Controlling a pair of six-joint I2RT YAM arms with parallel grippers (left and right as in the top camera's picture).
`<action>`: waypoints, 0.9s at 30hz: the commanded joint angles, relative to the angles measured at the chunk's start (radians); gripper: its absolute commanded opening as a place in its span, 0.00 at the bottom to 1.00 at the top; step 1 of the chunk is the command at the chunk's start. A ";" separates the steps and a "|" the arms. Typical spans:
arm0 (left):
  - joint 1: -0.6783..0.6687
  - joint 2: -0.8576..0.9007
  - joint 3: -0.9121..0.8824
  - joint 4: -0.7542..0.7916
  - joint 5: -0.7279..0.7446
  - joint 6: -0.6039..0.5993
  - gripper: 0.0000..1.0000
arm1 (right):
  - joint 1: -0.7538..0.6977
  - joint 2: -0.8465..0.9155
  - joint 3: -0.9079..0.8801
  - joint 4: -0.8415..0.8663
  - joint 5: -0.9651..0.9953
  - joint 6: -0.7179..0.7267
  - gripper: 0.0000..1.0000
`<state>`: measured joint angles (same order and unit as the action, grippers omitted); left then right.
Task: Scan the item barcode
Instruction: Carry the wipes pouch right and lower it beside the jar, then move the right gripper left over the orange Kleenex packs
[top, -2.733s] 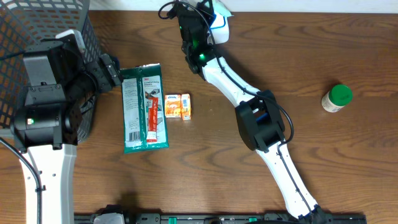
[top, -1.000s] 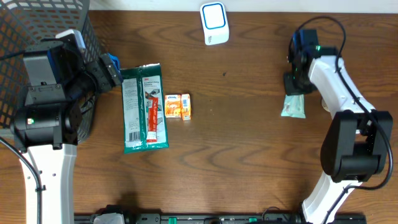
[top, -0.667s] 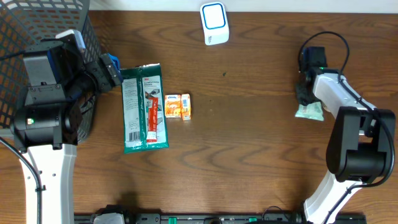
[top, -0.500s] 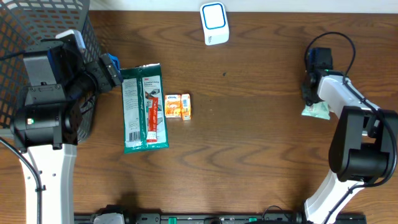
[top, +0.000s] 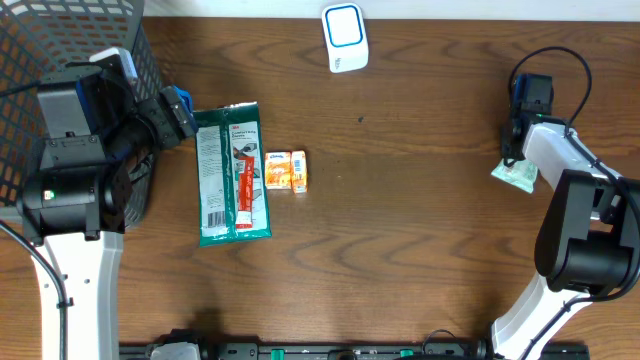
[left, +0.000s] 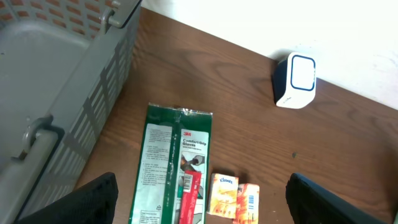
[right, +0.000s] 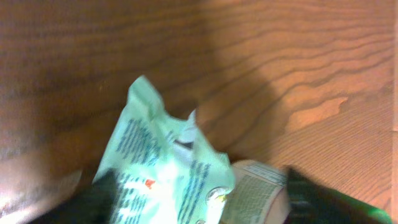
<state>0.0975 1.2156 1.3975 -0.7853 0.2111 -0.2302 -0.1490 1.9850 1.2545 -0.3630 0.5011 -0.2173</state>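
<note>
Pale green packet (right: 168, 168): lies flat on the counter (top: 420, 250) at its right end, one edge touching a small bottle (right: 258, 190) standing upright.
- Right pincer (right: 200, 191) hangs directly over the packet. Its 2 fingers are spread wide, 1 on each side, and grip nothing.
- In the right wrist view the packet's long axis runs from the top down toward the lower left, skewed across the gap between the fingers.
- Judgement: the right arm is much the nearer, so any pick here falls to it. It would need a wrist turn to close across the narrow width.

Scanner (top: 345, 38): white with a blue-ringed face. It stands at the far edge of the counter, well apart from the packet and to the right arm's left.

Left pincer (left: 208, 200): also wide open and empty, hovering beside the basket (top: 60, 30).
- A long green glove pack (top: 232, 175) lies just ahead of it, long axis running away from the far edge.
- A small orange tissue pack (top: 286, 170) lies just beside the glove pack.

Writing:
- Glove pack: "3M", then what looks like "Comfort Grip Gloves".
- Tissue pack: "Kleenex".
- Packet and bottle label: print too blurred to read.
</note>
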 joint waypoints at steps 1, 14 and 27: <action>0.005 -0.001 0.005 0.000 0.006 0.012 0.87 | -0.005 -0.014 -0.003 0.025 0.018 -0.002 0.99; 0.005 -0.001 0.005 0.000 0.006 0.012 0.87 | 0.085 -0.146 0.062 0.008 -0.281 0.028 0.93; 0.005 -0.001 0.005 0.000 0.006 0.012 0.87 | 0.327 -0.182 0.058 -0.048 -0.962 0.535 0.73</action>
<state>0.0975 1.2156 1.3975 -0.7853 0.2115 -0.2302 0.1078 1.8015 1.3064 -0.3973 -0.3496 0.1745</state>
